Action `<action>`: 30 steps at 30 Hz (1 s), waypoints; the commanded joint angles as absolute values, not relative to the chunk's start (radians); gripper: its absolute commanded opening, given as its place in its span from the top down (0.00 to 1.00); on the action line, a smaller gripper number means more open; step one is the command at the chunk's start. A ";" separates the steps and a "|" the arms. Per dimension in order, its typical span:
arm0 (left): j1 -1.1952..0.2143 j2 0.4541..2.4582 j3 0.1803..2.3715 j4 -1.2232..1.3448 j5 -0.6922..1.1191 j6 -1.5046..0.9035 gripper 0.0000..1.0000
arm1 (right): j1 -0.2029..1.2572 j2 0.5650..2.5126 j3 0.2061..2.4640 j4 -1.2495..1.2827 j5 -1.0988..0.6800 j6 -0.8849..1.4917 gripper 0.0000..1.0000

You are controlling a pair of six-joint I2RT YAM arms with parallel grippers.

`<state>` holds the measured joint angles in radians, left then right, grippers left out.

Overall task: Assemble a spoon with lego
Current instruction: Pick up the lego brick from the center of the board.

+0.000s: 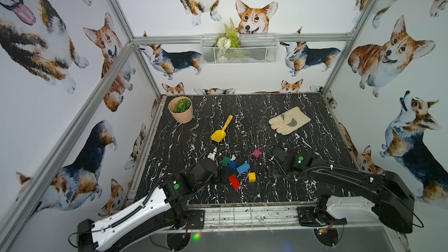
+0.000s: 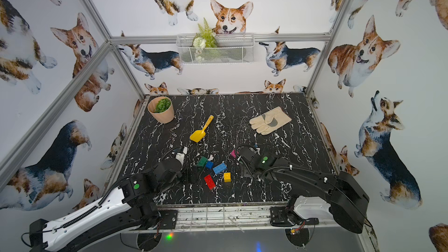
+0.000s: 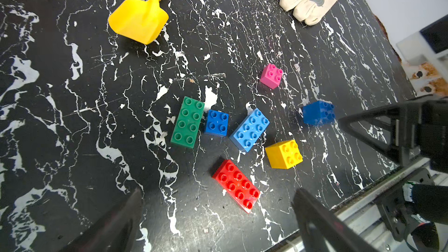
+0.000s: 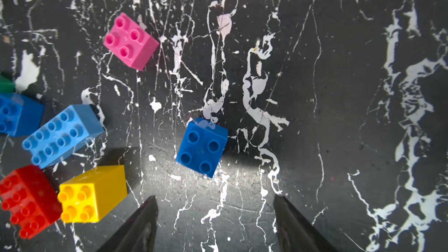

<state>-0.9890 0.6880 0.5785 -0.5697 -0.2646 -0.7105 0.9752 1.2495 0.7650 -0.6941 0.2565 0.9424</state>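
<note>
Loose lego lies on the black marble table: a green brick (image 3: 188, 122), a dark blue brick (image 3: 216, 122), a light blue brick (image 3: 249, 129), a yellow brick (image 3: 284, 153), a red brick (image 3: 236, 185) and a pink brick (image 3: 271, 75). A second dark blue brick (image 4: 202, 147) sits apart, just ahead of my right gripper (image 4: 214, 197), which is open and holds nothing. My left gripper (image 3: 218, 197) is wide open beside the red brick, its fingers either side of bare table. The spoon is out of view.
A yellow toy shovel (image 1: 221, 130) lies behind the bricks. A pale work glove (image 1: 288, 120) is at the back right, and a potted plant (image 1: 181, 109) at the back left. A wire basket (image 1: 240, 49) hangs on the rear wall. The table's front edge (image 1: 242, 206) is close behind both grippers.
</note>
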 commanded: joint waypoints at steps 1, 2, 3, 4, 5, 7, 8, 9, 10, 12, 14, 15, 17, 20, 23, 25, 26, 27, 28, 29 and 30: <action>-0.990 0.661 0.565 -0.592 -0.280 -0.726 0.00 | 0.977 1.306 0.790 -0.644 0.275 1.037 0.29; -0.990 0.654 0.562 -0.596 -0.281 -0.727 0.00 | 0.976 1.319 0.795 -0.644 0.278 1.043 0.30; -0.990 0.646 0.557 -0.599 -0.281 -0.727 0.00 | 0.976 1.337 0.804 -0.643 0.282 1.043 0.31; -0.990 0.638 0.553 -0.603 -0.281 -0.727 0.00 | 0.976 1.354 0.813 -0.643 0.285 1.045 0.31; -0.990 0.630 0.551 -0.606 -0.280 -0.729 0.00 | 0.976 1.374 0.823 -0.635 0.284 1.045 0.31; -0.990 0.615 0.547 -0.613 -0.281 -0.729 0.00 | 0.975 1.398 0.831 -0.630 0.291 1.043 0.32; -0.991 0.609 0.546 -0.617 -0.280 -0.727 0.00 | 0.976 1.408 0.834 -0.631 0.294 1.044 0.32; -0.990 0.602 0.546 -0.623 -0.282 -0.726 0.00 | 0.976 1.417 0.837 -0.633 0.298 1.046 0.32; -0.989 0.596 0.547 -0.631 -0.284 -0.726 0.00 | 0.974 1.431 0.841 -0.635 0.301 1.049 0.33; -0.989 0.585 0.549 -0.643 -0.287 -0.722 0.00 | 0.973 1.446 0.842 -0.635 0.306 1.056 0.33; -0.990 0.574 0.547 -0.649 -0.288 -0.720 0.00 | 0.972 1.454 0.844 -0.639 0.308 1.058 0.33; -0.990 0.570 0.545 -0.649 -0.288 -0.719 0.00 | 0.971 1.456 0.844 -0.645 0.312 1.061 0.34; -0.990 0.566 0.541 -0.652 -0.284 -0.721 0.00 | 0.970 1.457 0.842 -0.653 0.319 1.063 0.34; -0.990 0.559 0.533 -0.653 -0.281 -0.725 0.00 | 0.966 1.458 0.835 -0.652 0.324 1.066 0.35; -0.990 0.549 0.523 -0.649 -0.281 -0.731 0.00 | 0.960 1.469 0.830 -0.643 0.323 1.062 0.36; -0.991 0.545 0.521 -0.650 -0.279 -0.732 0.00 | 0.953 1.479 0.829 -0.640 0.322 1.060 0.36; -0.990 0.545 0.521 -0.652 -0.279 -0.732 0.00 | 0.953 1.481 0.828 -0.639 0.323 1.060 0.36; -0.990 0.543 0.520 -0.654 -0.279 -0.733 0.00 | 0.950 1.482 0.827 -0.633 0.322 1.059 0.36; -0.990 0.540 0.520 -0.655 -0.279 -0.733 0.00 | 0.948 1.484 0.825 -0.624 0.321 1.057 0.40; -0.990 0.539 0.520 -0.657 -0.280 -0.734 0.00 | 0.948 1.486 0.825 -0.616 0.318 1.057 0.42; -0.990 0.537 0.518 -0.658 -0.281 -0.737 0.00 | 0.946 1.492 0.828 -0.612 0.317 1.057 0.42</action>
<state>-0.9894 0.5411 0.5213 -0.6415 -0.2707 -0.7170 0.9489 1.4822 0.8272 -0.6315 0.3069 1.0252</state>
